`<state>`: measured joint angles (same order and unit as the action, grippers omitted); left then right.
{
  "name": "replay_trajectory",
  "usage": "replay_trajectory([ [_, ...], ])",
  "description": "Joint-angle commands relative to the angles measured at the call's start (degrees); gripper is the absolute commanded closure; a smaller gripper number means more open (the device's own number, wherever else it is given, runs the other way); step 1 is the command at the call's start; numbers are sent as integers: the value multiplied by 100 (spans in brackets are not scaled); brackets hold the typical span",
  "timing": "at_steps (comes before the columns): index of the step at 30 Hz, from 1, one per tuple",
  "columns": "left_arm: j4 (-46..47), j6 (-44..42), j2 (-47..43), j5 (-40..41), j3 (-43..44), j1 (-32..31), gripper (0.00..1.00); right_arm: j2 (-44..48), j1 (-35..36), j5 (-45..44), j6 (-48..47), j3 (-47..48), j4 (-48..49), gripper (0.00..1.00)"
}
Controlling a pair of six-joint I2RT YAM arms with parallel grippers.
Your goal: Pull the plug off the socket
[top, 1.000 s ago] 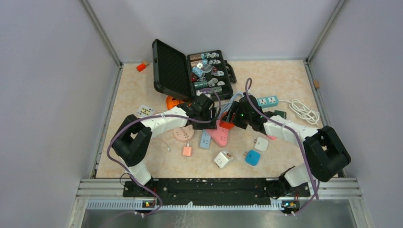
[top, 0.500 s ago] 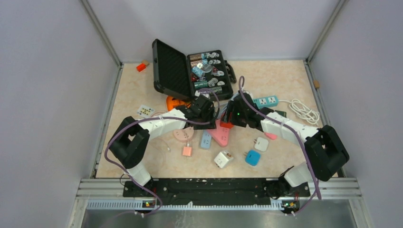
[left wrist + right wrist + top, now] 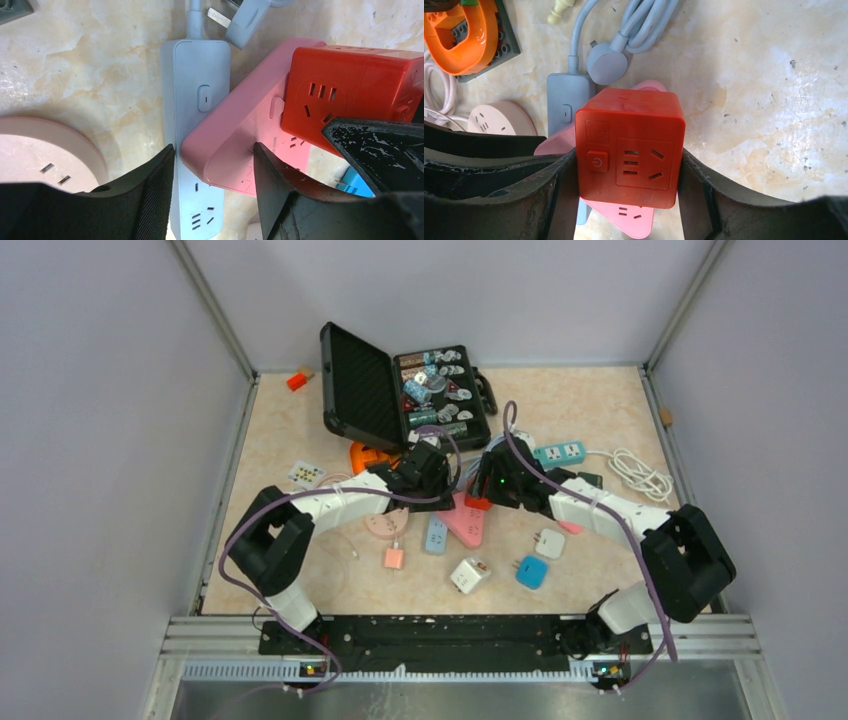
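Right claw (image 3: 626, 160) clamps red cube plug (image 3: 629, 135); left claw (image 3: 212, 150) straddles pink socket strip (image 3: 235, 135), grip uncertain. Strip should be pinned before plug is drawn straight off.

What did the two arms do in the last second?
The right gripper turned slightly and now clasps the red socket cube. The left gripper barely moved, its fingers narrowing around the pink power strip. The strip shifted slightly right; cube and black case stayed put.

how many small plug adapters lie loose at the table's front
4: salmon-pink adapter at left, white cube adapter centre, blue adapter beside it, white flat adapter behind that. Arms may hide more.
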<state>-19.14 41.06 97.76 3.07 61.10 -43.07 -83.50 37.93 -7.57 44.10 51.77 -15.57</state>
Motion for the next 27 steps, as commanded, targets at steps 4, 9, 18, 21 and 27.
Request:
replay_trajectory([
  [4,-663,-133,588,411,-913,0,67,287,141,1440,394,-72,1400,100],
  [9,-569,-105,606,390,-1063,0,69,390,512,-93,-328,-199,1190,100],
  [18,-661,-87,692,455,-1036,0,71,488,361,-261,-47,-934,1646,100],
  [21,-670,-85,692,443,-1071,0,71,341,60,32,339,-553,873,100],
  [27,-692,-48,707,455,-1082,0,72,8,-242,972,592,324,-570,100],
])
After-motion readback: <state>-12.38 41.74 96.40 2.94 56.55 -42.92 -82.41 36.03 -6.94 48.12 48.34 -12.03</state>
